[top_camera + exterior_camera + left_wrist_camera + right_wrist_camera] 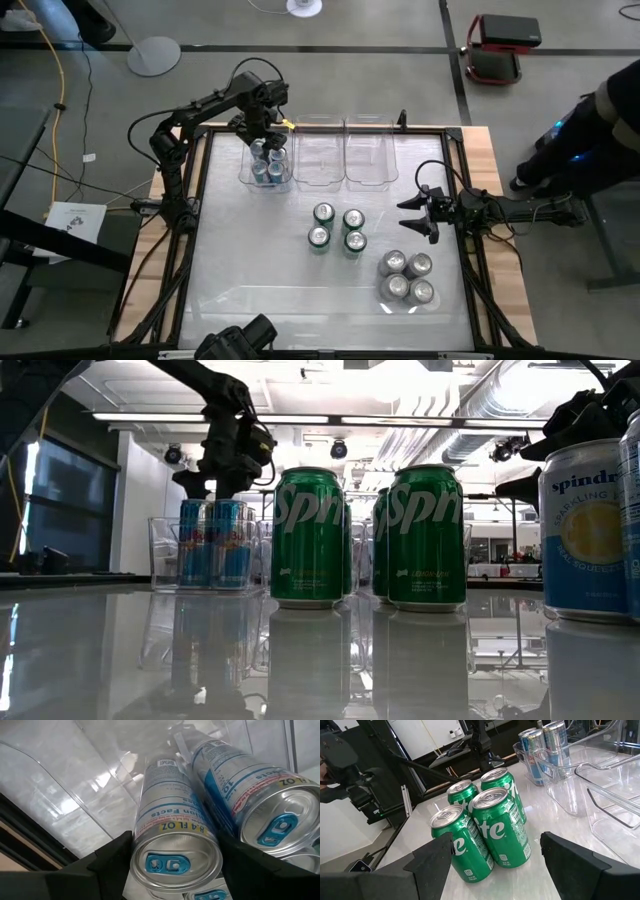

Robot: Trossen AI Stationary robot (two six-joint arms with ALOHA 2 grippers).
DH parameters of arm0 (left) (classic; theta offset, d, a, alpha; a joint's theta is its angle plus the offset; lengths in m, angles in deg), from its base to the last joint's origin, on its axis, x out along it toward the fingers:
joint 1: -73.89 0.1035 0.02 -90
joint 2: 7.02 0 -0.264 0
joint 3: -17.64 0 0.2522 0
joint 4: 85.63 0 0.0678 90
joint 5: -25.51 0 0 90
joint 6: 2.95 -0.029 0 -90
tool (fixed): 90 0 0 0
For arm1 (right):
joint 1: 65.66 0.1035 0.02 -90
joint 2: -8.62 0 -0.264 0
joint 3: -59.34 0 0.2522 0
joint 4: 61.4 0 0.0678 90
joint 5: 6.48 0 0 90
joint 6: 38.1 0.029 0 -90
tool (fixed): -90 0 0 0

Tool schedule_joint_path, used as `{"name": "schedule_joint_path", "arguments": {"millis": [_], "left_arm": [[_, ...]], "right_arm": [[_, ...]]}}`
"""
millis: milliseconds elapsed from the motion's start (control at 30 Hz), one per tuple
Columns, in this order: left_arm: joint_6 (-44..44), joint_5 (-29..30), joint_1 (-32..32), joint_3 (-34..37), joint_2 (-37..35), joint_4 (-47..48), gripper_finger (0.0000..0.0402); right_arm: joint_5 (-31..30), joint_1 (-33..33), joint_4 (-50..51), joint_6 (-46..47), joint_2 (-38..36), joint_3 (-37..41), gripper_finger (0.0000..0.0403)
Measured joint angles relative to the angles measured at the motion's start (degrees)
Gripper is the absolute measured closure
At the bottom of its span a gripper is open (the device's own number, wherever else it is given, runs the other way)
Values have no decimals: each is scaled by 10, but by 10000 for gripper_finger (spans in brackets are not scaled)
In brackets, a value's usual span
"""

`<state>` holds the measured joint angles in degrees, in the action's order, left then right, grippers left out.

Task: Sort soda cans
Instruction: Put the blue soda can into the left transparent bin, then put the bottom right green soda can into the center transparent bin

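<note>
The four green cans [485,827] have white letters on their sides and shiny silver tops. The blue cans [215,542] are blue and silver with a bit of red (their tabs are blue). The silver-grey cans [407,277] show a yellow circle and blue letters. The bins [344,152] are clear. The table [250,260] is white.

Four slim blue-and-silver metal cans [268,163] stood upright, packed together inside the leftmost clear bin. Four green cylindrical cans with silver tops [338,229] stood upright in a tight square cluster at mid-table. Four silver-grey cans with pale printed sides [407,277] stood upright in a similar cluster nearer the table's front right.
</note>
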<state>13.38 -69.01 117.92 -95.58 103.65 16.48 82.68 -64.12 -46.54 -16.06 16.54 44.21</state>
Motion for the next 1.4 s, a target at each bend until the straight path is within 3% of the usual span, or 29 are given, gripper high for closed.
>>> {"name": "schedule_joint_path", "arguments": {"millis": [300,700,1000,1167,1400], "left_arm": [[-8,-15,0,0,-1,4,136],[-41,-42,6,-15,-2,19,91],[-85,-33,18,-68,-87,-1,91],[-98,-32,-24,13,-208,-154,91],[-106,-34,-183,262,-377,-507,92]], "right_arm": [[0,0,0,0,0,0,112],[0,0,0,0,0,0,112],[0,0,0,0,0,0,112],[0,0,0,0,0,0,112],[0,0,0,0,0,0,112]]}}
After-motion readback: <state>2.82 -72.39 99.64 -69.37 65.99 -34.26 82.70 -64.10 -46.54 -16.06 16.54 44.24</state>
